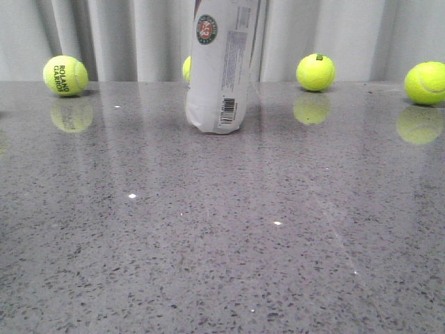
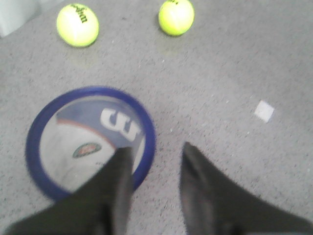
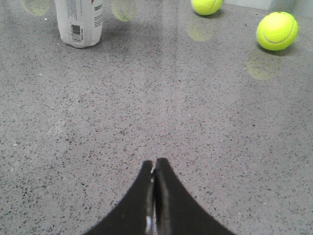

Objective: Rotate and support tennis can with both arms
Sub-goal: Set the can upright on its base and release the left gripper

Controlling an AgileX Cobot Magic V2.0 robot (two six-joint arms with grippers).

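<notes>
The tennis can [image 1: 224,66] stands upright near the far edge of the grey speckled table [image 1: 208,243], its top running out of the front view and its barcode turned toward the camera. It leans very slightly. Behind it hangs a pale curtain [image 1: 125,35].

Four yellow balls sit along that far edge: one [image 1: 65,75] well to the left, one [image 1: 186,68] half hidden just behind the can, one [image 1: 316,72] to the right, and another [image 1: 425,83] at the right border. All the table nearer the camera lies bare and glossy.

From the left wrist, the left gripper [image 2: 155,164] looks down at a slant on the can's dark blue rim [image 2: 91,142]. Its jaws stand apart, one finger [image 2: 117,191] over the can's opening, the other outside the rim; whether either touches, I cannot tell.

The right gripper [image 3: 154,169] has its jaws pressed together on nothing, with the can [image 3: 79,22] well apart from it across open tabletop.
</notes>
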